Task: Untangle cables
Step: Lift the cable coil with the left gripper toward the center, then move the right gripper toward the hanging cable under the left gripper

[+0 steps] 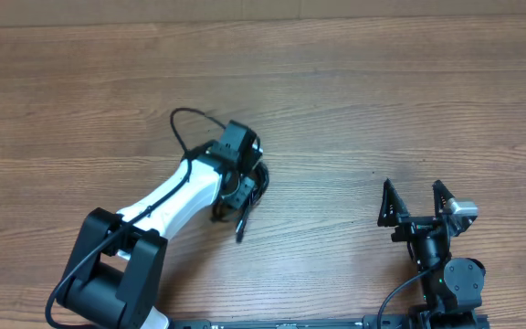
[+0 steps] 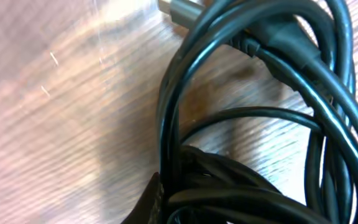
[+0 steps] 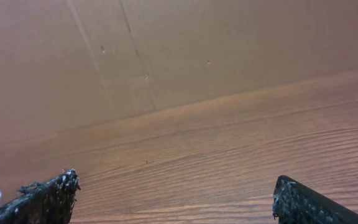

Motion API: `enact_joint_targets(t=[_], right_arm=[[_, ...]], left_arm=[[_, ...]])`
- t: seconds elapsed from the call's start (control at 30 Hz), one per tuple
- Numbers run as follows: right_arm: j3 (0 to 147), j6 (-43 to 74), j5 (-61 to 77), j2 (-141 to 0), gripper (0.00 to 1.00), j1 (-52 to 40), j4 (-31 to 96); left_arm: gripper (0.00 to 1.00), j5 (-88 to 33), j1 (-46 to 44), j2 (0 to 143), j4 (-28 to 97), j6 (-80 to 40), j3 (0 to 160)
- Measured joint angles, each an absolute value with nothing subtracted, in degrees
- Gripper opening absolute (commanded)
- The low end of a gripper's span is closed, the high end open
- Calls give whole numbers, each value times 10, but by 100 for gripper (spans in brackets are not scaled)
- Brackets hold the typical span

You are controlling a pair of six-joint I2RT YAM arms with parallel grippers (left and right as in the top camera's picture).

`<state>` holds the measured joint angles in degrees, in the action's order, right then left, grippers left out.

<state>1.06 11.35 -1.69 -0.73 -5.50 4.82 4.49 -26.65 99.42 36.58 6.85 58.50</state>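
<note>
The cables [image 1: 262, 176] lie as a small black knotted coil on the wooden table, left of centre, with one strand ending in a plug [image 1: 241, 230] towards the front. My left gripper [image 1: 243, 187] is down on the coil. In the left wrist view the cables [image 2: 253, 118] fill the right half of the frame, with a metal plug end [image 2: 176, 9] at the top. One finger of the left gripper [image 2: 166, 208] presses against the strands; the other is hidden behind them. My right gripper [image 1: 415, 196] is open and empty, far right of the coil, and its fingertips [image 3: 176, 199] frame bare table.
The left arm's own black cable [image 1: 185, 117] loops up behind its wrist. The wooden table [image 1: 382, 100] runs wide to the back and right. A brown cardboard wall [image 3: 166, 56] stands beyond the table's far edge.
</note>
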Motion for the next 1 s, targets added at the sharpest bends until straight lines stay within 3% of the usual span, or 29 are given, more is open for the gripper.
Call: enact_joint_targets(t=[0.47,0.73,1.0], right_arm=[[11,130,-9,-7,100,-55,37],[11,253,147,-6,100,-55,-77],[74,317,216,-32,100,-55,12]], left_arm=[[4,41,-267,994,448,265,758],[4,30,-282,994,465,305,804],[4,24,-321,994,466,307,834]])
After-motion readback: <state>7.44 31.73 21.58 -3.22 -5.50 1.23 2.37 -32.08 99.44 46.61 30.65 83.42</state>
